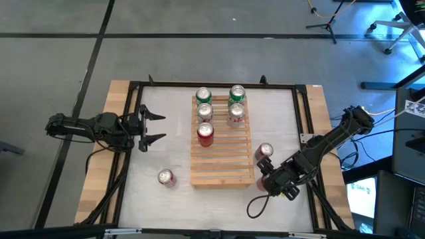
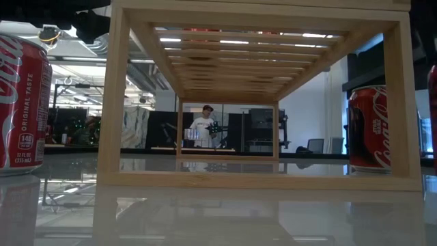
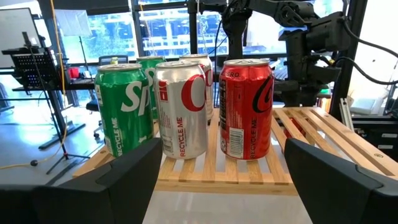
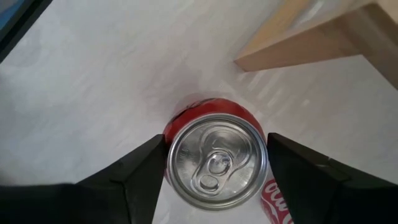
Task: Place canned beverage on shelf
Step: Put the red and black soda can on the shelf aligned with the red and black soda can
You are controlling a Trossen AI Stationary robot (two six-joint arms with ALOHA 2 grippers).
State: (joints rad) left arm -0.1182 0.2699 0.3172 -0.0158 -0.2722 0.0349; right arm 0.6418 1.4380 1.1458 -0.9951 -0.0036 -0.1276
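Note:
The pale slatted shelf stands mid-table and carries several upright cans: green, silver, red, green and silver. My right gripper points down by the shelf's near right corner, opening over a red can that my gripper mostly hides from above. A second red can stands on the table just beyond it. A third red can stands near the shelf's near left corner. My left gripper is open and empty, left of the shelf, facing it. My right gripper has its two fingers just above the red can's silver lid. The fingers come from above, pointing down. The can is upright; a sliver of it at the low view's right edge reaches down to the tabletop.
The white tabletop has wooden side strips and a black frame. Free room lies on the shelf's near slats. Cables trail by the right arm's base. A person stands far behind the table.

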